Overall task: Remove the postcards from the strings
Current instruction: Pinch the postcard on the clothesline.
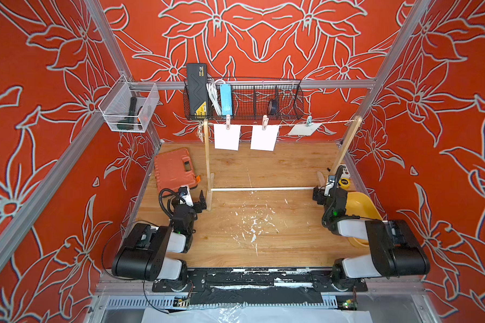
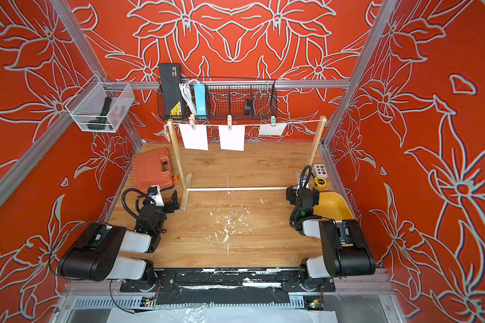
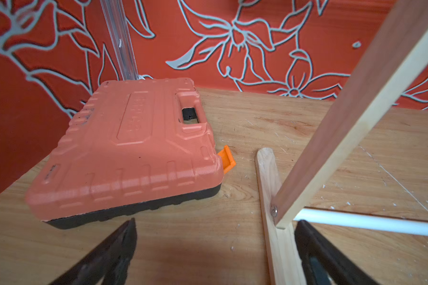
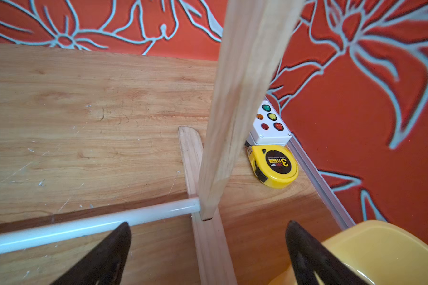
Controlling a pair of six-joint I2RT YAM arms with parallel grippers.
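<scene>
By the tabletop's (image 1: 291, 229) left edge lies a ribbed orange plastic tool case (image 1: 174, 167); the left gripper (image 3: 215, 224) beside it has its jaws apart, empty. Above the far edge, thin beige-orange twisted twine (image 1: 336, 122) carries three white rectangular postcards (image 1: 226, 137), pegged, the rightmost tilted. At the right edge the right gripper (image 4: 208, 224) gapes empty beside a yellow plastic bowl (image 1: 359, 201)

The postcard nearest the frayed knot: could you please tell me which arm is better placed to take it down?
Left, I'd judge. The left claw is open beside the upright at the knot end, below that postcard; the right claw, also open, sits by the opposite upright, farther away.
</scene>
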